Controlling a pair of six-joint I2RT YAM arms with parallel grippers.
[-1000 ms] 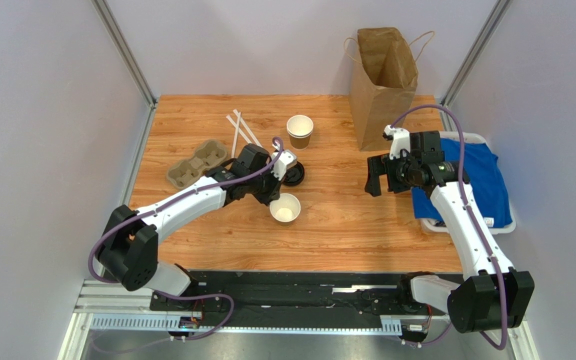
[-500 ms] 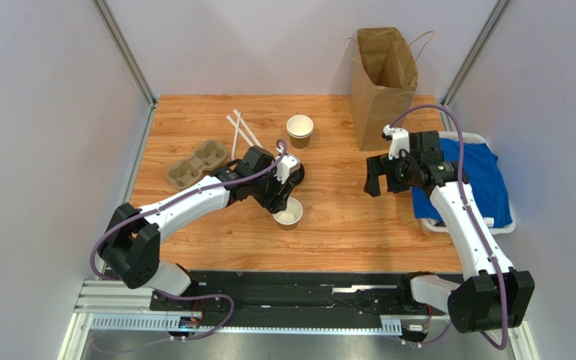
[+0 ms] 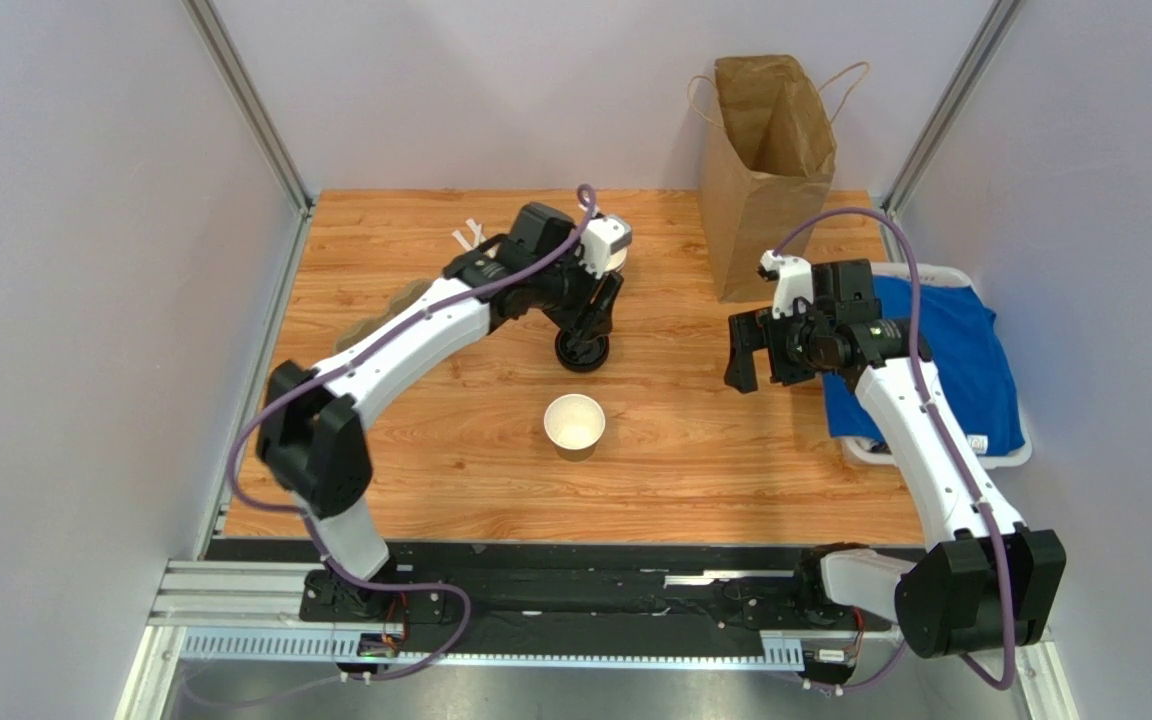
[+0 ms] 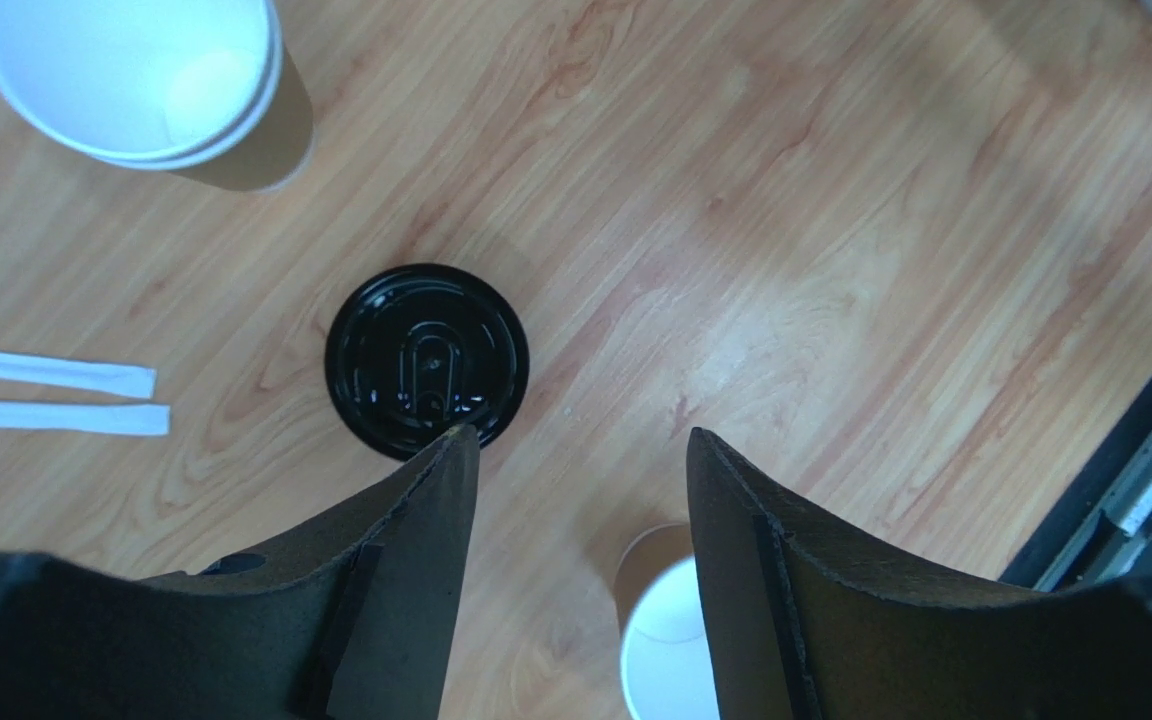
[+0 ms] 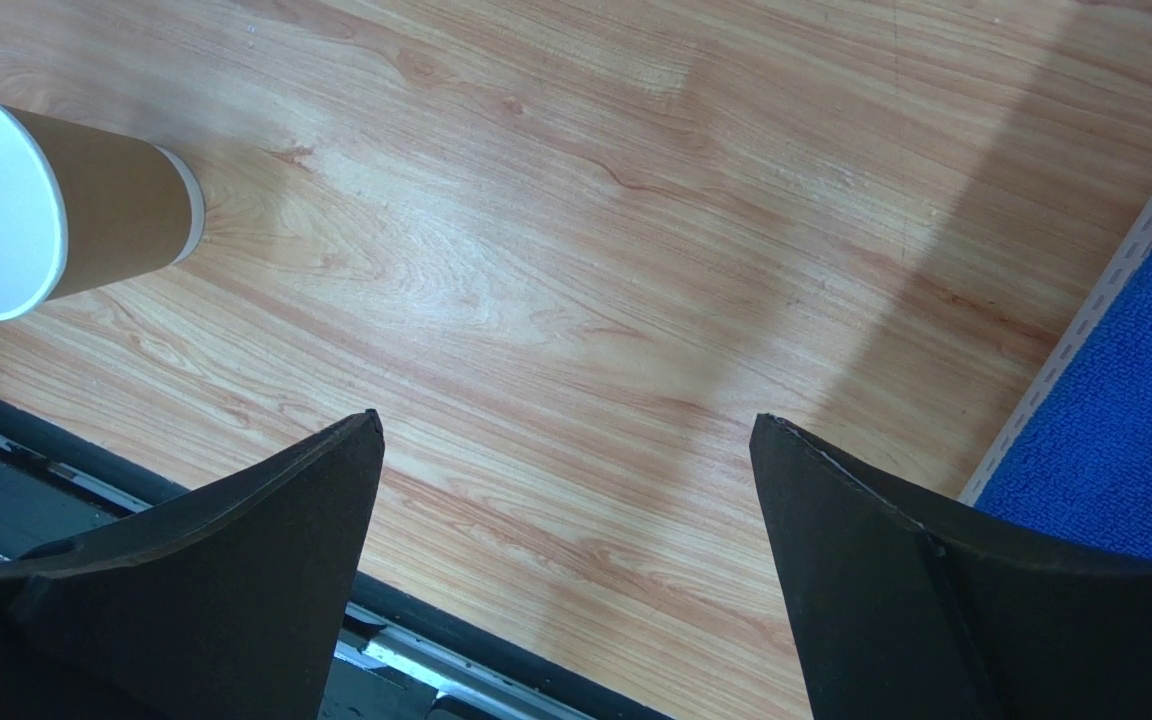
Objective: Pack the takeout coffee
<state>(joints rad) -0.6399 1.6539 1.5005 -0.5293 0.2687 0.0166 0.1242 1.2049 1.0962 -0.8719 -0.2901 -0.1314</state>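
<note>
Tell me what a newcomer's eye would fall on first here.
The left gripper, open, hangs above a round black lid on the wooden table, with an open white-lined cup nearer the arm bases. A tall brown paper bag stands open-topped at the far edge, and the right gripper hovers open beside a blue cloth on the right.

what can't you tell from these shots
Anything under the black lid: left wrist view looks straight down; top view too small.
The far open cup: the left arm covers it in top view; left wrist frame edge cuts it.
Bottom of the paper bag: its own walls hide it, top view.
</note>
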